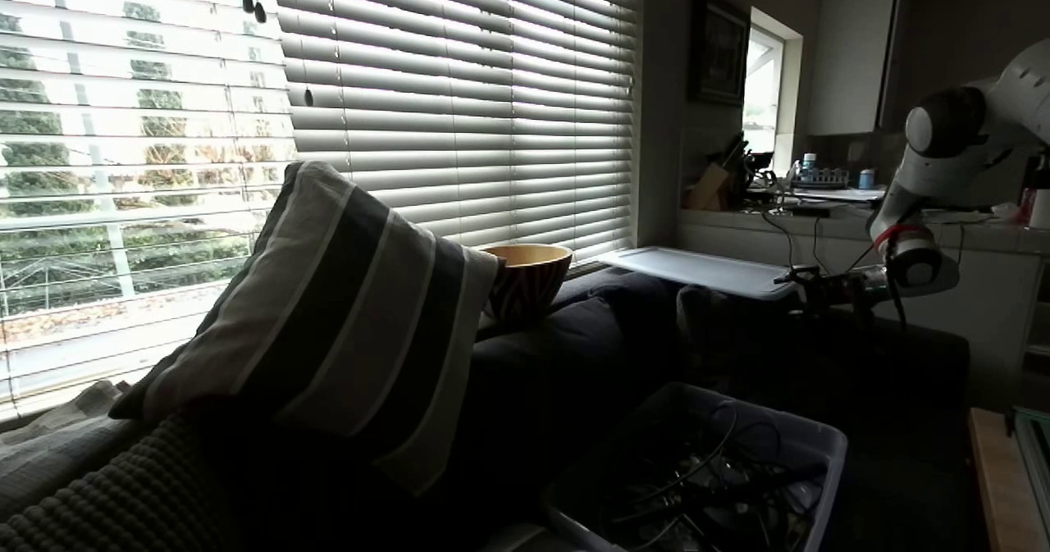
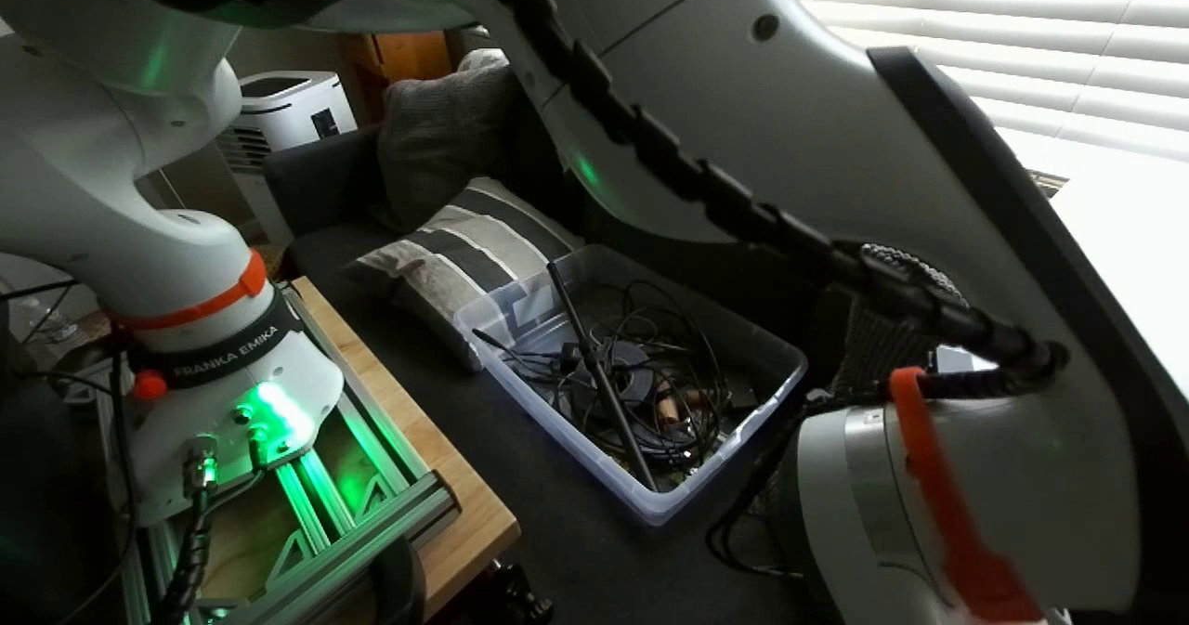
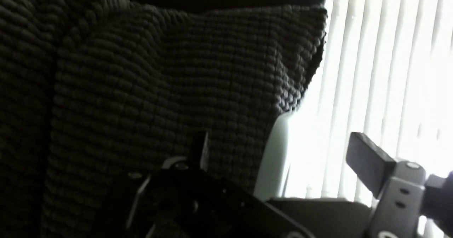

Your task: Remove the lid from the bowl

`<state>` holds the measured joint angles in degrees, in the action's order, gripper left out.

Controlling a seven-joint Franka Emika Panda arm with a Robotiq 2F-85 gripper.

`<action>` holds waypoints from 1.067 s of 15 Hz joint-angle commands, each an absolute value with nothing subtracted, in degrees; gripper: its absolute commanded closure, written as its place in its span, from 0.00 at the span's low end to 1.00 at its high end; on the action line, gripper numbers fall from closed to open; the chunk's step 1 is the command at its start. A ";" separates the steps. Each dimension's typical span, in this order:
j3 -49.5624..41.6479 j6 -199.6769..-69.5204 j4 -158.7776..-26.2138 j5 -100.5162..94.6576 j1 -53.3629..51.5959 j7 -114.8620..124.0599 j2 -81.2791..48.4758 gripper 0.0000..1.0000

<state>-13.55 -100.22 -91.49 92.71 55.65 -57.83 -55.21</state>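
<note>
The arm (image 2: 799,96) arches nearest me; off the desk edge (image 2: 464,476), the bin (image 2: 734,437) holds tangled cables (image 2: 683,454) and a black rod (image 2: 611,402); the gripper (image 3: 277,146) gapes close by the lid (image 1: 697,266).

An exterior view looks along the blinds (image 1: 467,109), striped cushion (image 1: 353,289) near left, arm (image 1: 931,179) far right. An exterior view stands close by the arm, facing down over the bin (image 2: 738,345). Both exterior views share bin, striped cushion, blinds and arm. The wrist view, turned sideways, faces ribbed fabric (image 3: 198,82) closely, gripper (image 3: 283,156) at its lower edge.
</note>
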 commanded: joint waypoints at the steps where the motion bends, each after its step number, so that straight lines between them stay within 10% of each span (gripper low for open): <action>1: -16.60 -97.08 -95.46 83.20 52.09 -56.51 -52.14 0.00; 16: -16.24 -95.16 -101.80 46.16 36.44 -50.89 -42.95 0.00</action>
<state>-15.90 -91.11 -97.81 51.56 41.01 -54.41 -46.50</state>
